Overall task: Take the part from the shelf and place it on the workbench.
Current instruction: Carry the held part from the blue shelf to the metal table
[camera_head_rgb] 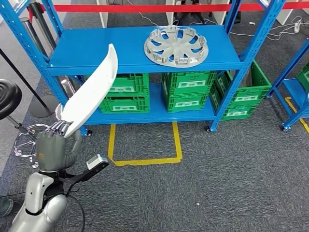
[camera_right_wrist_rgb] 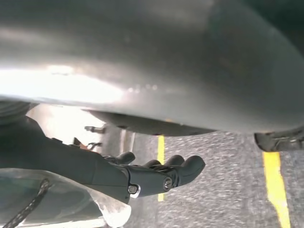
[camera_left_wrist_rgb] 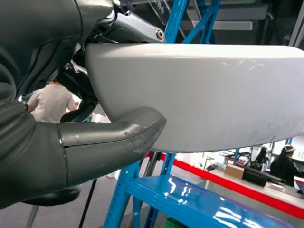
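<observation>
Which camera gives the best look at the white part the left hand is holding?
The head view: the whole white curved part shows, held up by the left hand before the blue shelf. The left wrist view shows its gripped end close up, cropped. The right wrist view doesn't help.

This looked like a workshop or factory storeroom, set up for handling car parts. A blue steel shelf rack [camera_head_rgb: 146,48] stood on grey carpet floor [camera_head_rgb: 218,183], and a silver wheel cover [camera_head_rgb: 176,46] lay flat on its upper shelf. Below it, green plastic crates [camera_head_rgb: 188,90] with white labels sat side by side on the lower shelf. Yellow tape [camera_head_rgb: 146,159] marked out a square bay on the floor in front of the rack. A red barrier rail [camera_head_rgb: 146,7] ran behind the rack. In the left wrist view, people [camera_left_wrist_rgb: 53,102] stood at benches in the background.
</observation>
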### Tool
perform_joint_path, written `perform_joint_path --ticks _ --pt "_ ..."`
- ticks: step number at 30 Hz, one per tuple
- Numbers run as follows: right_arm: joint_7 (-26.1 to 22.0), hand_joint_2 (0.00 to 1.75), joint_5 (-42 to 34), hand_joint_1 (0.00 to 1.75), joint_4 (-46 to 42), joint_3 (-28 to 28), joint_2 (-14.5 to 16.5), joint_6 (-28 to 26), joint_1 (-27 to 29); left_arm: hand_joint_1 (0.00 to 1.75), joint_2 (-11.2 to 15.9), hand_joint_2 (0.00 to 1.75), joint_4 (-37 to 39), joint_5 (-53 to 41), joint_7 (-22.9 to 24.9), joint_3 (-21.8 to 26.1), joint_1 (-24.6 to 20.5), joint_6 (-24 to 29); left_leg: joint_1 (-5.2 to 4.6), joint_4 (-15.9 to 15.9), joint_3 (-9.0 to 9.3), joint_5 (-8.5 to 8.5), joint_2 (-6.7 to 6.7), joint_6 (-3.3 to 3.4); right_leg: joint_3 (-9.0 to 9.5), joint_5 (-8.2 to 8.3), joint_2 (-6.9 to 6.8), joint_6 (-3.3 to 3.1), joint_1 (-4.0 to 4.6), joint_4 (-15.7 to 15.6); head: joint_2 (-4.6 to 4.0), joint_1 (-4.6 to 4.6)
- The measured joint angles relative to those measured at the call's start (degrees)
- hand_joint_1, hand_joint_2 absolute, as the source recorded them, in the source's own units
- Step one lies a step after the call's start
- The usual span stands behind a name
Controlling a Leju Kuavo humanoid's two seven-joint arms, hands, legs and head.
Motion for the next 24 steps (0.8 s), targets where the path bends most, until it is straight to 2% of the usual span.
perform_joint_path --ticks 1,2,3,4,5,7,8,9,10,11,12,13,14,15,16,18,19,20,22,23,24 --pt "-0.3 0.0 0.0 0.0 0.0 -0.1 0.0 -0.2 0.0 1.75 0.0 1.75 0.0 0.0 0.0 0.0 -0.1 0.1 0.02 -0.1 -0.2 0.66 0.02 -0.32 0.73 -0.5 0.0 -0.08 0.13 -1.8 0.0 0.01" --pt "-0.5 0.0 0.0 0.0 -0.1 -0.1 0.0 -0.3 0.0 1.75 -0.1 1.75 0.0 0.0 -0.1 0.0 -0.2 0.2 0.07 -0.3 -0.41 1.2 0.03 -0.66 0.36 -0.31 -0.04 -0.25 0.08 -2.2 0.0 -0.01" --pt "-0.7 0.0 0.0 0.0 -0.1 -0.2 0.0 -0.4 0.0 1.75 -0.1 1.75 0.0 0.0 -0.1 -0.1 -0.2 0.2 0.14 -0.2 -0.64 0.93 0.0 -1.0 -0.24 0.26 -0.16 -0.61 0.03 -2.1 0.0 -0.01" --pt "-0.7 0.0 0.0 0.0 -0.1 -0.2 0.1 -0.5 0.0 1.75 -0.1 1.75 0.0 0.0 -0.1 -0.1 -0.2 0.2 0.2 0.7 -0.97 -0.64 -0.05 -1.31 -0.82 0.9 -0.34 -1.08 -0.06 -2.1 0.0 -0.06" --pt "-0.8 0.0 0.0 0.0 -0.1 -0.2 0.1 -0.6 0.1 1.75 -0.1 1.75 0.0 0.0 -0.1 -0.1 -0.2 0.2 0.27 2.7 -1.47 -3.29 -0.09 -1.61 -1.42 1.59 -0.57 -1.52 -0.18 -2.1 0.0 -0.14" --pt "-1.0 0.0 -0.1 0.0 -0.1 -0.3 0.1 -0.7 0.1 1.75 0.0 1.75 0.0 0.0 -0.2 -0.1 -0.2 0.2 0.45 9.9 -2.68 -9.7 -0.1 -2.08 -2.86 2.87 -0.83 -2.06 -0.11 -1.7 0.0 -0.26" --pt "-1.0 0.0 -0.1 0.0 -0.1 -0.3 0.2 -0.7 0.2 1.75 0.0 1.75 0.0 0.0 -0.2 -0.1 -0.2 0.2 0.5 13.7 -3.07 -11.37 -0.1 -2.25 -3.77 3.5 -0.88 -2.1 -0.08 -1.4 0.0 -0.28" --pt "-1.1 0.0 -0.1 0.0 -0.1 -0.3 0.2 -0.7 0.2 1.75 0.0 1.75 0.1 0.0 -0.2 -0.1 -0.2 0.2 0.54 16.3 -2.99 -11.59 -0.1 -2.37 -4.84 4.11 -0.9 -2.09 -0.06 -0.9 0.0 -0.28" --pt "-1.2 0.0 -0.1 0.0 -0.1 -0.3 0.2 -0.7 0.2 1.75 0.0 1.75 0.1 0.1 -0.2 -0.1 -0.1 0.2 0.56 17.1 -2.1 -10.53 -0.11 -2.4 -6.07 4.64 -0.91 -2.02 -0.06 -0.4 0.0 -0.29" --pt "-1.2 0.0 -0.1 0.0 -0.1 -0.3 0.2 -0.7 0.2 1.75 0.0 1.75 0.1 0.2 -0.2 0.0 -0.1 0.1 0.57 15.7 -0.27 -8.9 -0.1 -2.35 -7.3 5.09 -0.91 -1.9 -0.06 0.2 0.0 -0.28" --pt "-1.3 0.0 -0.1 0.0 -0.2 -0.3 0.3 -0.7 0.1 1.75 0.1 1.75 0.1 0.3 -0.2 0.0 -0.1 0.1 0.57 12.6 2.36 -7.7 -0.11 -2.19 -8.37 5.49 -0.91 -1.75 -0.06 0.8 0.0 -0.29" --pt "-1.3 0.0 -0.1 0.0 -0.2 -0.3 0.4 -0.7 0.1 1.75 0.1 1.75 0.1 0.4 -0.2 0.1 -0.2 0.1 0.48 8.5 5.34 -7.52 -0.11 -1.93 -9.3 5.82 -0.87 -1.53 0.01 1.4 0.0 -0.3" --pt "-1.4 0.0 -0.1 0.0 -0.2 -0.3 0.5 -0.7 0.1 1.75 0.0 1.75 0.1 0.5 -0.2 0.2 -0.2 0.0 0.39 4.7 7.82 -8.06 -0.11 -1.59 -9.96 6.18 -0.86 -1.26 0.07 1.8 0.0 -0.27" --pt "-1.5 0.0 0.0 0.0 -0.3 -0.3 0.5 -0.7 0.1 1.75 0.0 1.75 0.1 0.7 -0.2 0.2 -0.2 0.0 0.23 2.1 9.36 -8.8 -0.11 -1.23 -10.41 6.62 -0.86 -0.95 0.09 2.1 0.0 -0.26" --pt "-1.7 0.0 0.0 0.0 -0.3 -0.3 0.6 -0.7 0.1 1.75 0.0 1.75 0.1 0.7 -0.2 0.3 -0.2 0.0 0.03 0.7 9.92 -9.28 -0.11 -0.85 -10.73 7.14 -0.87 -0.59 0.07 2.1 0.0 -0.23" --pt "-1.9 0.0 0.1 0.0 -0.3 -0.3 0.7 -0.8 0.2 1.75 0.0 1.75 0.2 1.0 -0.2 0.5 -0.1 -0.1 -0.01 0.2 9.14 -8.38 0.02 -0.05 -11.25 7.7 -0.79 0.12 -0.07 2.1 0.0 -0.26" --pt "-2.0 0.0 0.2 0.0 -0.3 -0.3 0.7 -0.8 0.2 1.75 0.0 1.75 0.2 1.1 -0.2 0.6 -0.2 -0.1 0.08 0.0 8.51 -7.69 0.13 0.4 -11.68 6.72 -0.64 0.47 -0.13 2.8 0.0 -0.22" --pt "-2.0 0.0 0.3 0.0 -0.3 -0.3 0.7 -0.8 0.2 1.75 -0.1 1.75 0.3 1.2 -0.2 0.7 -0.2 -0.2 0.22 -0.2 7.75 -6.91 0.23 0.78 -12.42 4.6 -0.48 0.77 -0.18 4.3 0.0 -0.15" --pt "-2.1 0.0 0.4 0.0 -0.3 -0.3 0.7 -0.9 0.1 1.75 -0.3 1.75 0.5 1.3 -0.2 0.8 -0.1 -0.3 0.31 -0.2 5.89 -5.35 0.3 1.21 -14.23 -1.4 -0.28 1.3 -0.33 10.4 0.0 0.05" --pt "-2.2 0.0 0.5 0.0 -0.3 -0.3 0.7 -0.9 0.1 1.75 -0.3 1.75 0.6 1.3 -0.2 0.8 0.0 -0.4 0.31 -0.2 4.85 -4.52 0.29 1.2 -14.96 -3.41 -0.27 1.5 -0.38 14.1 0.0 0.11" --pt "-2.2 0.0 0.6 0.0 -0.3 -0.3 0.7 -0.9 0.1 1.75 -0.4 1.75 0.8 1.4 -0.2 0.9 0.1 -0.5 0.31 -0.1 3.76 -3.68 0.3 1.11 -15.1 -3.85 -0.26 1.65 -0.4 17.0 0.0 0.12"
